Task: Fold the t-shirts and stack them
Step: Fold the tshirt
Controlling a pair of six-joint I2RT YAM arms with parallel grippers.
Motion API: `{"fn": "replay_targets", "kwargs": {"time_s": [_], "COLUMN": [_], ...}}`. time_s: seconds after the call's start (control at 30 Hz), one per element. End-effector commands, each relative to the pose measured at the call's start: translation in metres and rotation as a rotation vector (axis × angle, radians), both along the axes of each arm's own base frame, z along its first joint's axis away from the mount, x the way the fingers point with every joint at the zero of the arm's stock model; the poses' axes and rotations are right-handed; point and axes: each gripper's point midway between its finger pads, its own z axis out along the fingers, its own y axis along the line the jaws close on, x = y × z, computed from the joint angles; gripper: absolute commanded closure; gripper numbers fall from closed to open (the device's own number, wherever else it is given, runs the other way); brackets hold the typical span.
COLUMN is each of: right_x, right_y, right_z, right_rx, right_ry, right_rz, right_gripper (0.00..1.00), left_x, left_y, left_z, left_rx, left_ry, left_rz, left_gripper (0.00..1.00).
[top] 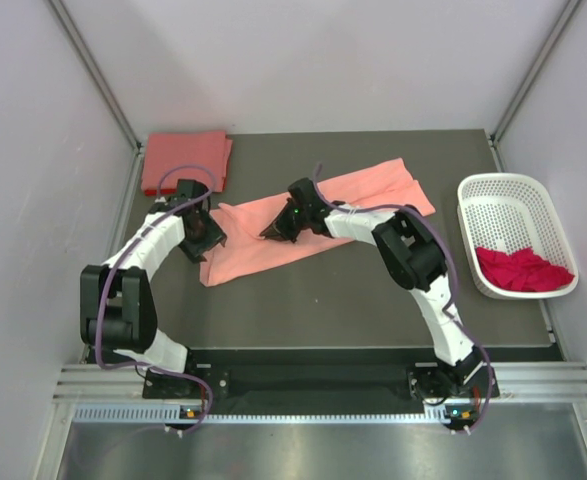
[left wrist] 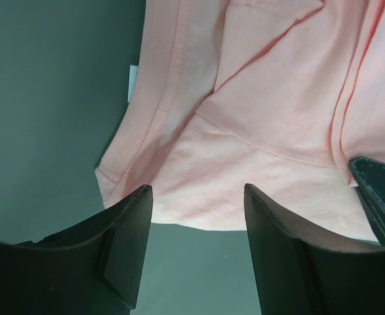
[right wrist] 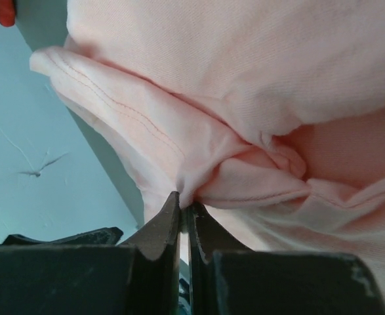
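Folds of soft salmon-pink tee bunch, pinched by right claw; left claw gapes wide.

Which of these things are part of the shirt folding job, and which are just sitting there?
Job:
salmon-pink t-shirt, pinched by the right gripper
folded coral-red t-shirt, far left
magenta-red t-shirt, in the white basket

Lying about:
white basket

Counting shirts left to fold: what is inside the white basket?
A crumpled magenta-red t-shirt at the near end of the white basket; its far end shows bare floor. Anything beneath the shirt is hidden.
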Motion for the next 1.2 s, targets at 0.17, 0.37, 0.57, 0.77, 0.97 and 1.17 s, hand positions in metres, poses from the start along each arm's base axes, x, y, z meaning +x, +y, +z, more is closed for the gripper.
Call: {"fn": "replay_targets", "kwargs": {"time_s": [0.17, 0.37, 0.57, 0.77, 0.97, 1.17], "right_x": [0.013, 0.010, 0.012, 0.021, 0.029, 0.036], "right_y": [-0.022, -0.049, -0.063, -0.068, -0.064, -0.071], "right_z": [0.029, 0.025, 0.026, 0.025, 0.022, 0.024], "right_rx": [-0.117, -0.102, -0.069, -0.039, -0.028, -0.024], "right_ry": [-0.192, -0.208, -0.233, -0.245, -0.259, -0.269], "right_rz": [0.214, 0.308, 0.376, 0.398, 0.418, 0.414], "right_gripper": [1.00, 0.99, 0.99, 0.88, 0.76, 0.65], "left_x": [0.030, 0.050, 0.067, 0.063, 0.060, 0.064], "left_y": [0.010, -0.004, -0.018, -0.025, -0.032, -0.032], "left_z": [0.037, 0.047, 0.057, 0.047, 0.032, 0.022], "left_rx": [-0.006, -0.113, -0.186, -0.234, -0.264, -0.246], "left_ry": [-0.139, -0.194, -0.215, -0.187, -0.132, -0.100], "left_rz": [0.019, -0.020, -0.040, -0.043, -0.054, -0.131], "left_gripper": [0.35, 0.33, 0.32, 0.32, 0.34, 0.32]}}
